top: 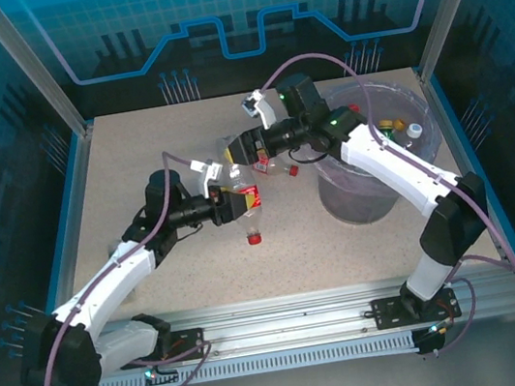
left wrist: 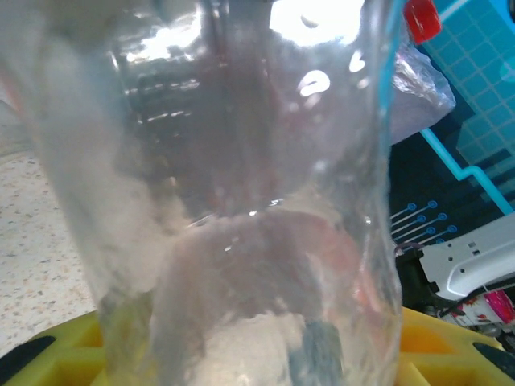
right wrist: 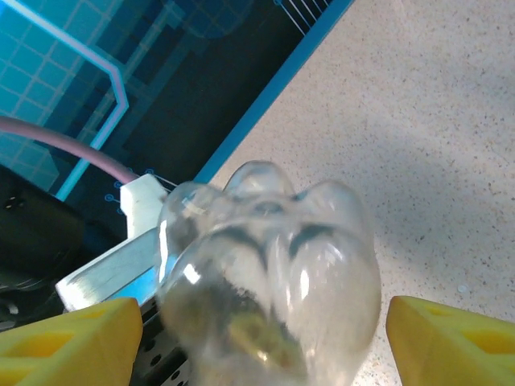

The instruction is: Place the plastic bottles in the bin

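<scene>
Left end effector (top: pixel 231 205): clenched on one red-labelled bottle (top: pixel 244 209), near centre of the table (top: pixel 137 173).
Right end effector (right wrist: pixel 265 334): released, astride the same bottle's other end, farther back.
Bin (top: pixel 357 202): one, far right; two caps (top: pixel 386 124) visible inside.

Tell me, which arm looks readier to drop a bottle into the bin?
Right, probably. The left gripper is shut on a bottle; the right gripper stands open around the same bottle's other end, ungripped, and the bin sits on its side.

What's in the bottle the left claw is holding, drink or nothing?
Empty: the bottle in the left gripper is see-through all along, with no liquid.
</scene>
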### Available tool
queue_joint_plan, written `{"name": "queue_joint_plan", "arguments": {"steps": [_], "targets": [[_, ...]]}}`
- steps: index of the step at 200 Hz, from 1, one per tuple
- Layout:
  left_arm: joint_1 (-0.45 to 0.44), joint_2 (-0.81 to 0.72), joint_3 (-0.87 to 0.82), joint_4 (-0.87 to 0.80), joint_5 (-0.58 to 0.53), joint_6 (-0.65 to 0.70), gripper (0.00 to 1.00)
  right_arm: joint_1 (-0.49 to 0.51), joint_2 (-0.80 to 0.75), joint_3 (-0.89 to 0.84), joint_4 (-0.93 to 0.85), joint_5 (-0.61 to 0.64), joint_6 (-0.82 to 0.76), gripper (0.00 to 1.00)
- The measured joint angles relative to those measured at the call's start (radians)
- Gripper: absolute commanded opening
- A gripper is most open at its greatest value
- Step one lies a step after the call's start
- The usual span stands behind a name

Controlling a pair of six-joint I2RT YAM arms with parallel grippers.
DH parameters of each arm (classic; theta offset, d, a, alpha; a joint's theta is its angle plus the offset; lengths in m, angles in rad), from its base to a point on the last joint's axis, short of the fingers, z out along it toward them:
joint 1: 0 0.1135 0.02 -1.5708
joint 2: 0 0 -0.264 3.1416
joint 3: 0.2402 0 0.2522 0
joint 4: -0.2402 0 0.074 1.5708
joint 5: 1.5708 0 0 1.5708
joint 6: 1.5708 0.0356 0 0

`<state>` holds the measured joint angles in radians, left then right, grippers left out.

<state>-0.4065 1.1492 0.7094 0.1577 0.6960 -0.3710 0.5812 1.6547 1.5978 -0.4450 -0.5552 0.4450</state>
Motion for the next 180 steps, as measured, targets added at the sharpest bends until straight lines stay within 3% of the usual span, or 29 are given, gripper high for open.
{"name": "queue_joint_plan", "arguments": {"steps": [79,96,105,125,180], "targets": [[-0.017,0.014,0.0,0.026,0.011,-0.004,0.0,-0.016,0.016,-0.012,0.047,-0.054,0.045,0.52],[-0.017,0.014,0.0,0.024,0.008,-0.004,0.27,-0.019,0.016,-0.014,0.049,-0.056,0.045,0.49],[-0.017,0.014,0.0,0.024,0.007,-0.004,0.54,-0.019,0.015,-0.014,0.05,-0.056,0.045,0.48],[-0.018,0.014,0.0,0.025,0.005,-0.003,0.98,-0.024,0.013,-0.012,0.043,-0.056,0.042,0.46],[-0.019,-0.038,0.0,0.005,0.003,-0.004,0.99,-0.143,-0.022,0.147,-0.005,-0.024,-0.005,0.42]]}}
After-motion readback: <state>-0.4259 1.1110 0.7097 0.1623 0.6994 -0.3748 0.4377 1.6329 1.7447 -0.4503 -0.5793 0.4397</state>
